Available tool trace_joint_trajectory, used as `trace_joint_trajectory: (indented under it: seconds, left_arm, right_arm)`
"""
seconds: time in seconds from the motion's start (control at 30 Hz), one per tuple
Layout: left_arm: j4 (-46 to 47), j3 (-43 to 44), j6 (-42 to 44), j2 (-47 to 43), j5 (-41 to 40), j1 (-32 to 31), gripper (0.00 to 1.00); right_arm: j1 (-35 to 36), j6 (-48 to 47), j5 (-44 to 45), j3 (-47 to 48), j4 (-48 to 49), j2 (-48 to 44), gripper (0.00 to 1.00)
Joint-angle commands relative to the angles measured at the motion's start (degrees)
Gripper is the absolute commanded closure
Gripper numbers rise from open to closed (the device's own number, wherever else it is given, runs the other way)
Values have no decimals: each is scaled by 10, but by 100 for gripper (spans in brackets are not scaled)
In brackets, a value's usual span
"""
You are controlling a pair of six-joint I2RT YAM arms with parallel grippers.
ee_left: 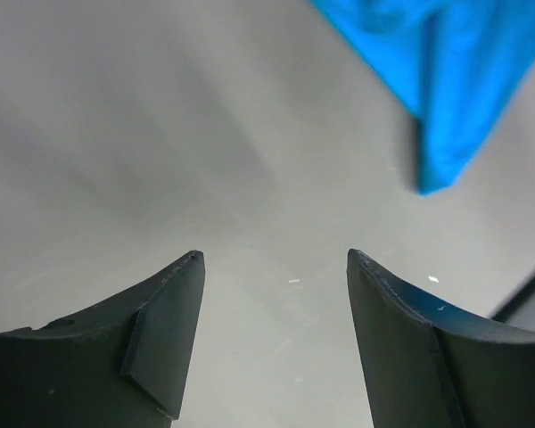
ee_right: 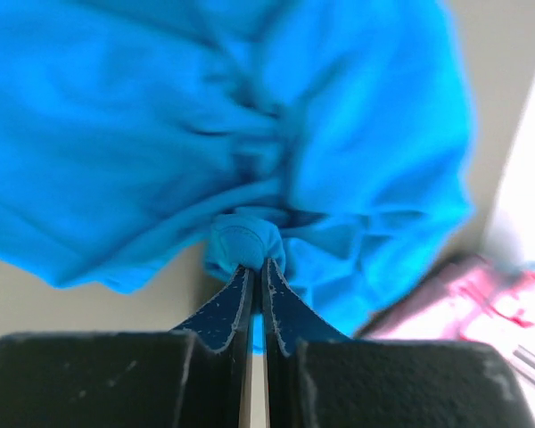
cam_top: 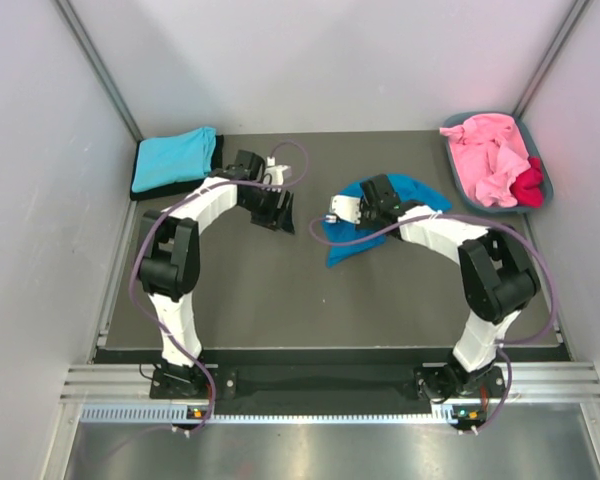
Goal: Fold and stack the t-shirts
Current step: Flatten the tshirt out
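Nearest me, the right gripper (ee_right: pixel 257 267) has its jaws pinched tight on a bunched fold of the bright blue t-shirt (ee_right: pixel 160 107), which lies crumpled mid-table (cam_top: pixel 280 290); a hold, I'd guess, for lifting and spreading it flat. The left gripper (ee_left: pixel 272 259) hangs near it with jaws wide and empty, probably ready to take another edge. Further back on the left a turquoise t-shirt (cam_top: pixel 173 158) sits folded, seemingly the start of the stack. At the far right the grey-blue tub (cam_top: pixel 500 209) holds jumbled pink t-shirts (cam_top: pixel 485 155) and a crimson t-shirt (cam_top: pixel 529 185), all unfolded
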Motion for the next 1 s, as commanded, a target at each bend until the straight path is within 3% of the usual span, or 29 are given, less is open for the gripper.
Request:
trace_joint_trajectory:
  seconds: [0.0,0.17,0.27,0.47,0.8,0.97]
  left_arm:
    - [1,-2,-11,-32,67,-11,31]
    - [7,21,-15,-7,126,-22,26]
    - [10,47,-17,19,136,-39,22]
    - [28,103,-45,94,178,-76,23]
    - [3,164,-44,166,181,-133,26]
    - [3,172,-46,186,165,-153,34]
  right_arm:
    - [5,1,33,75,31,-56,100]
    - [4,24,10,233,-27,-100,100]
    - [3,11,21,270,-23,-99,100]
    - [-12,34,46,274,-20,-82,100]
    - [-41,47,53,274,-20,-66,100]
    - [-49,49,53,277,-18,-64,100]
